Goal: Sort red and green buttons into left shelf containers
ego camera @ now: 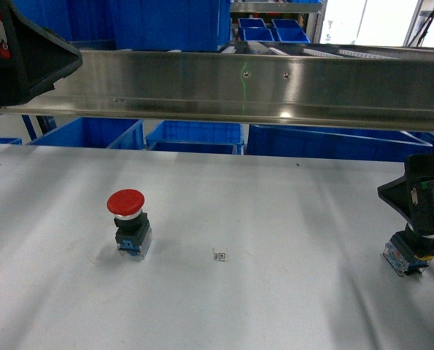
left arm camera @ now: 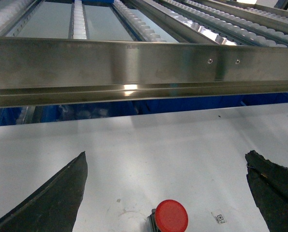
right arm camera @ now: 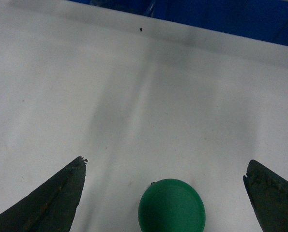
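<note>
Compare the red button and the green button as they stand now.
The red button has a red cap; the green button a green one. The red button stands alone left of centre; the green button sits at the right edge, beneath the right gripper, between its open jaws. Both rest on the white table.

A pale grey desk (ego camera: 275, 219) fills the lower part of the head view, its surface smooth with faint creases and soft shadows. A small square printed marker (ego camera: 220, 255) lies near its middle. Above the desk's far edge runs a brushed steel rail (ego camera: 275, 84), reflecting the light. From the left wrist view, roller tracks (left arm camera: 139, 21) slope away behind that rail. Small blue trays (ego camera: 271, 30) sit far back on the shelf. A bright window (ego camera: 370, 22) glows at the upper right.
</note>
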